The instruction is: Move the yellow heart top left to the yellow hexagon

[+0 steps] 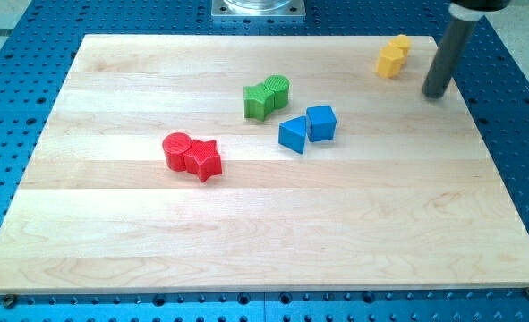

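Two yellow blocks touch each other near the board's top right corner. The nearer, larger one lies to the lower left of the smaller one. The smaller one is the heart and the nearer one is the hexagon. My tip rests on the board to the right of and a little below the yellow pair. It stands apart from them by a small gap. The dark rod rises up and to the right, out of the view's top.
Two green blocks touch near the board's middle top. A blue triangular block and a blue cube sit together just below them. A red cylinder and a red star touch at centre left. The wooden board lies on a blue perforated table.
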Controlling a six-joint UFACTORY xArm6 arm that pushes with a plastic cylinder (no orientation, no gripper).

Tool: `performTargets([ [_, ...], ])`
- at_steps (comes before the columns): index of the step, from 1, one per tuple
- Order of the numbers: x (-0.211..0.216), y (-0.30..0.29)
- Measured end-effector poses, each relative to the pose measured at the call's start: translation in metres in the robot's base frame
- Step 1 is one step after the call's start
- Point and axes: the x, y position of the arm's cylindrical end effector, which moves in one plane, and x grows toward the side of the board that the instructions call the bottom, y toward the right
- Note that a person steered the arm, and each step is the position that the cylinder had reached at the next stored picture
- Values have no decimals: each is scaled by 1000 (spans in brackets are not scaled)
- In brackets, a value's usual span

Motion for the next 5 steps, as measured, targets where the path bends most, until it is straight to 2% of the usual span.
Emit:
performTargets([
  [1,-47,35],
  [2,-99,27],
  [3,-81,-39],
  [4,-65,-136],
  [5,-67,-146],
])
